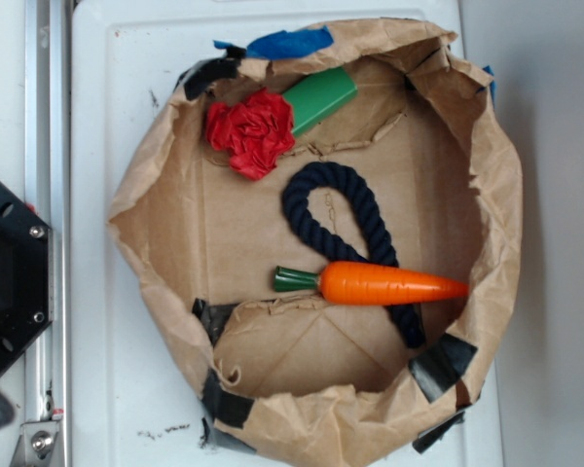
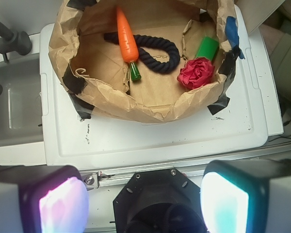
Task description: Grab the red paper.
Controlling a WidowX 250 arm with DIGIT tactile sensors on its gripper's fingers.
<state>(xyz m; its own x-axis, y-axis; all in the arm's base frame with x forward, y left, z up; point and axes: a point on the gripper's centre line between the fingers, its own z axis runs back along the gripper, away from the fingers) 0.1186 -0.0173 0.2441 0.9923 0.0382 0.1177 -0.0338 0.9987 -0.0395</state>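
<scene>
The red paper [image 1: 252, 131] is a crumpled rosette-like wad lying at the back left of the brown paper-lined basket [image 1: 487, 224], touching the green block [image 1: 319, 98]. The wrist view shows the red paper [image 2: 196, 73] far ahead, at the right side of the basket. My gripper [image 2: 144, 199] is open, its two lit pads [image 2: 63, 204] wide apart with nothing between them. It hangs over the black robot base [image 2: 155, 204], well short of the basket. The gripper itself does not show in the exterior view.
An orange carrot [image 1: 380, 284] lies across a dark blue rope loop [image 1: 336, 224] in the basket's middle. The basket's crumpled paper rim [image 2: 136, 104] stands up between the gripper and the objects. A white lid [image 2: 150, 136] lies underneath; a grey sink [image 2: 14, 107] is at the left.
</scene>
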